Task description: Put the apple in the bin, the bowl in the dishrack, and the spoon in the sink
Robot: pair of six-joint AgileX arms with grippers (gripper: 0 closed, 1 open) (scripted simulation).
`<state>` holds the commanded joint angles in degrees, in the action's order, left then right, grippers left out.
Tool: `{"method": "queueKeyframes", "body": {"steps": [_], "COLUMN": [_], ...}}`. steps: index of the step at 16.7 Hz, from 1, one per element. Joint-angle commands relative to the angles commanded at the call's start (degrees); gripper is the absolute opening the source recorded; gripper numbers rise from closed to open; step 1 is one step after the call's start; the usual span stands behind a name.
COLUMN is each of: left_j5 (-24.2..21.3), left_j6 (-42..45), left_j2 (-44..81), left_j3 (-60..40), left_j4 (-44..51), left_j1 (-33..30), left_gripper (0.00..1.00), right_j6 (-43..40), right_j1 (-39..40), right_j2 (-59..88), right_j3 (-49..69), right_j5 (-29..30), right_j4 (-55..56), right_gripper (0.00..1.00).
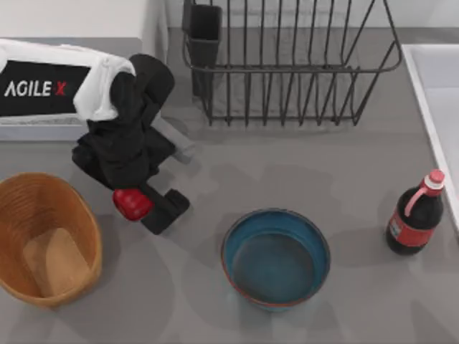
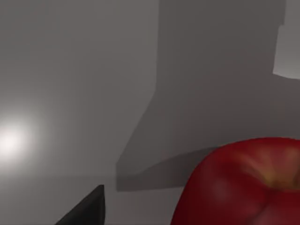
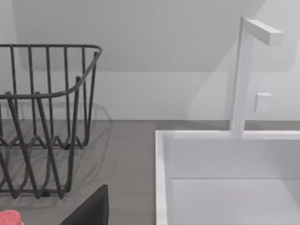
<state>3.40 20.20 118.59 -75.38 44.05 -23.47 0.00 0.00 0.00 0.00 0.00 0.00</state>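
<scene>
A smooth, matte grey tabletop [image 1: 215, 172] fills the scene from above, crossed by soft overlapping shadows. Behind it rises a plain, pale off-white wall [image 3: 154, 56], lit evenly and shaded with 1 broad slanted shadow. In the left wrist view the grey surface carries a bright round glare spot [image 2: 11, 140] of reflected light.

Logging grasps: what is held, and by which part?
The left hand holds nothing yet, its fingers open at the apple.
</scene>
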Motion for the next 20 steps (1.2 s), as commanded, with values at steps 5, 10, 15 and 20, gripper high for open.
{"method": "queueKeyframes", "body": {"steps": [5, 10, 15, 20], "left_j5": [0.0, 0.0, 0.0, 0.0], "left_j6": [0.0, 0.0, 0.0, 0.0], "left_j2": [0.0, 0.0, 0.0, 0.0], "left_j3": [0.0, 0.0, 0.0, 0.0], "left_j4": [0.0, 0.0, 0.0, 0.0], "left_j1": [0.0, 0.0, 0.0, 0.0], "left_gripper": [0.62, 0.25, 0.00, 0.00], "right_j6": [0.0, 0.0, 0.0, 0.0], "right_j1": [0.0, 0.0, 0.0, 0.0], "right_j2": [0.0, 0.0, 0.0, 0.0], "right_j3": [0.0, 0.0, 0.0, 0.0], "right_j5": [0.0, 0.0, 0.0, 0.0], "right_j4": [0.0, 0.0, 0.0, 0.0], "right_gripper": [1.00, 1.00, 1.00, 1.00]}}
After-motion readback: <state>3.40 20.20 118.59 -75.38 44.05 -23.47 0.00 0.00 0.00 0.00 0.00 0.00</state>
